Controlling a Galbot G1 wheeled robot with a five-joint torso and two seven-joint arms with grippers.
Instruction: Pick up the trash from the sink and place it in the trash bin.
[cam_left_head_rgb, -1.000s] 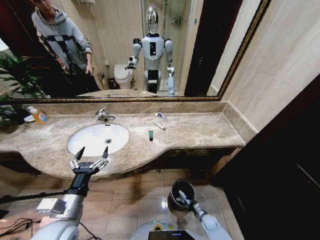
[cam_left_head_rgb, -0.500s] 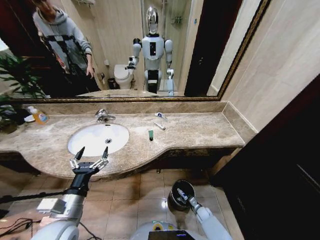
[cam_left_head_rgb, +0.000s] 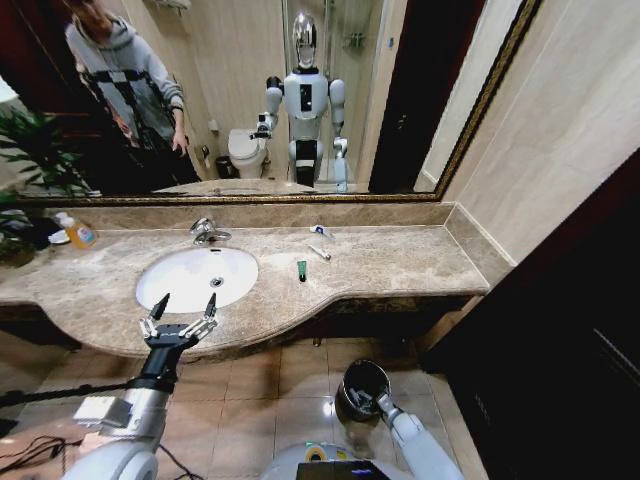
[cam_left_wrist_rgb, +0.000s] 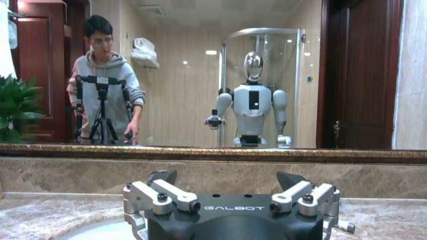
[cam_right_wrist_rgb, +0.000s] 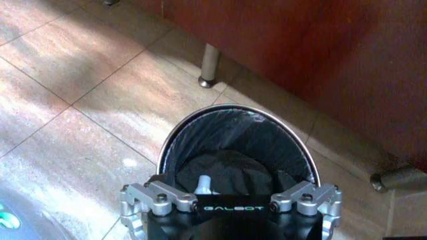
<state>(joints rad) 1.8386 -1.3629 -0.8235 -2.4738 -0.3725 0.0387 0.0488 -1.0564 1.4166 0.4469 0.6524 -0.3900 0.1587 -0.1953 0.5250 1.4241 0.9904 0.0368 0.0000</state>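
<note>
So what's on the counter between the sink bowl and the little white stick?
In the head view, a short dark-green tube stands on the marble between the sink and the thin white stick; the rest is bare.

Warm indoor light, floor glare, wide-angle distortion

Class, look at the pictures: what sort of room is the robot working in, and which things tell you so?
A bathroom: a white oval sink with chrome faucet in a marble countertop, and a wall mirror reflecting a toilet.

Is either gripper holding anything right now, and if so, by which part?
The left gripper hangs open over the sink's front edge, holding nothing. The right gripper is over the trash bin; whether it holds anything cannot be told.
</note>
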